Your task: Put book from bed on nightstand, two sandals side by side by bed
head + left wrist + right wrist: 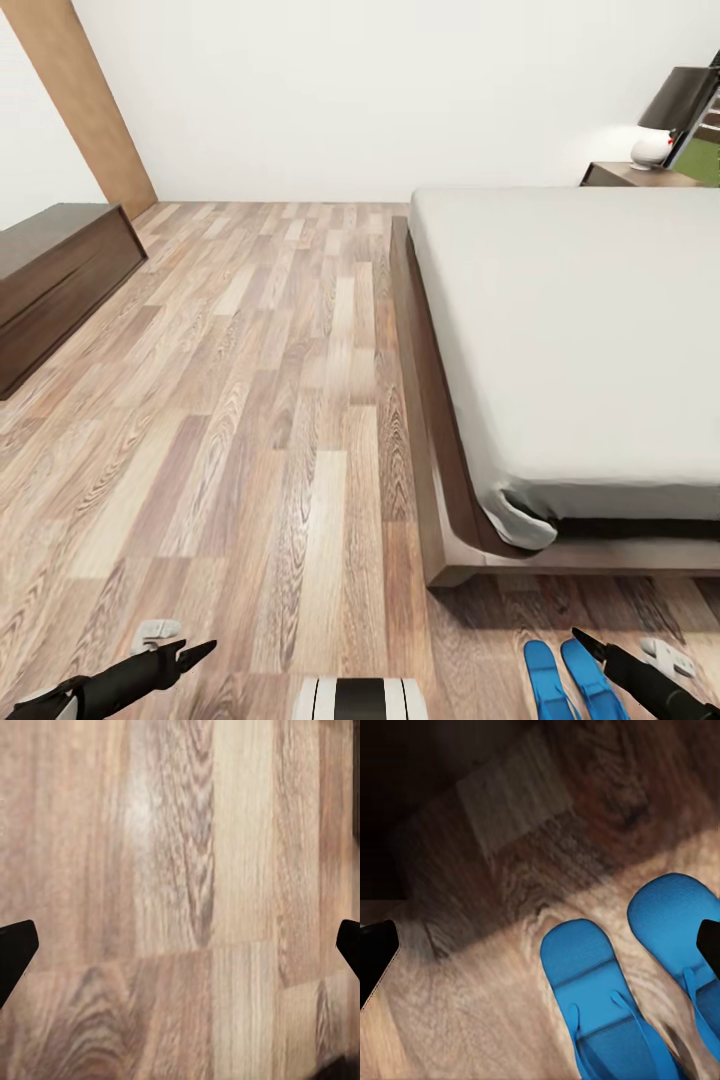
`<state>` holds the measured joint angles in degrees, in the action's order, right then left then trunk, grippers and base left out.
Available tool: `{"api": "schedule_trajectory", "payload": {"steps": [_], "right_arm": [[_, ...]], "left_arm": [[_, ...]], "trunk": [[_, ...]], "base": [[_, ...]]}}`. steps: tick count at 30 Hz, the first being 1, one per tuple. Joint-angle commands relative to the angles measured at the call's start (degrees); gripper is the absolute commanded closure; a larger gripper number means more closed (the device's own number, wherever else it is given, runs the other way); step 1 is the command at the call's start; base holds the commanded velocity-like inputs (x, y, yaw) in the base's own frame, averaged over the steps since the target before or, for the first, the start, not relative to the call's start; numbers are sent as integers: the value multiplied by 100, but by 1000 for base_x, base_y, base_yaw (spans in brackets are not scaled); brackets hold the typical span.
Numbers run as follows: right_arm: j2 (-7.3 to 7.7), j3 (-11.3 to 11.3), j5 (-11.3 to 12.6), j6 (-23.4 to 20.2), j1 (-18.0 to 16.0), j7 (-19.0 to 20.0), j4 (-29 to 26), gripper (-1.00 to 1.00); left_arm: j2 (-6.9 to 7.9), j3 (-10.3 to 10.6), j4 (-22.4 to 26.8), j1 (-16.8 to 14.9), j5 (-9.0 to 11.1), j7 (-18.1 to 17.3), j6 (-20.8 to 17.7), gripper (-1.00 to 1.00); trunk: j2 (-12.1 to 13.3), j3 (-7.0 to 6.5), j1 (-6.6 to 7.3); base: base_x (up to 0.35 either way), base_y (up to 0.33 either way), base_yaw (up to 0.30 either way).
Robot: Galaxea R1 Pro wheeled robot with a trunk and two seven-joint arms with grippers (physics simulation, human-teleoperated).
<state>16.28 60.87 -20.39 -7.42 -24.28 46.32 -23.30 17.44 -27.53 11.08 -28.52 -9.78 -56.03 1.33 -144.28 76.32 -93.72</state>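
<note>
Showing the near corner of the bed (560, 340), the head view cuts off the 2 sandals at its lower edge, so only their heel halves appear: one sandal (548, 680) lies just left of the other sandal (592, 678), side by side on the wood-plank floor (250, 400), near the foot of the bed frame (440, 500). The mattress top is bare where visible, and its right part runs out of frame. A nightstand (630, 175) at the far right is partly hidden behind the mattress; a lamp (672, 110) on it is cropped.

A low dark cabinet (55, 280) stands at the far left, well apart from the bed, with a wide stretch of open floor between them reaching to the far wall.

The left gripper (185, 655) hangs over bare planks; in the left wrist view (180, 945) its 2 fingertips (15, 952) sit at opposite edges, spread wide, holding nothing. The right gripper (585, 640) hovers above the sandals; in the right wrist view (540, 945) its fingertips (375, 952) are likewise spread wide and empty, with both sandals (600, 997) (679, 922) beneath, their toes cropped and shadow darkening the floor beyond.
</note>
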Motion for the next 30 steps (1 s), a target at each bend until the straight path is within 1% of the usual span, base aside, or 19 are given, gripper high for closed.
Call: {"api": "schedule_trajectory", "payload": {"steps": [1,2,5,8,16,30], "right_arm": [[-3,48,-18,-61,-7,42,-8,-100],[-36,39,-31,-53,-7,9,1,-100],[-46,39,-30,-55,-7,-35,1,-100],[-46,39,-30,-56,-7,-34,1,-100],[-46,40,-28,-58,-7,-27,1,-100],[-46,39,-27,-58,-7,-28,1,-100]], "left_arm": [[1,-45,0,-4,-60,-19,14,-100],[-33,-13,-34,28,-67,4,7,-100],[-125,-10,-111,29,-67,4,7,-100],[-123,-9,-97,30,-67,4,7,-100],[-177,-15,-86,116,-67,4,8,-100],[-196,-15,-85,136,-67,4,8,-100]], "trunk": [[0,-19,3],[0,-18,4],[0,-18,4],[0,-18,4],[0,-18,4],[0,-18,4]], "base": [[0,0,0],[0,0,0],[0,0,0],[0,0,0],[0,0,0],[0,0,0]]}}
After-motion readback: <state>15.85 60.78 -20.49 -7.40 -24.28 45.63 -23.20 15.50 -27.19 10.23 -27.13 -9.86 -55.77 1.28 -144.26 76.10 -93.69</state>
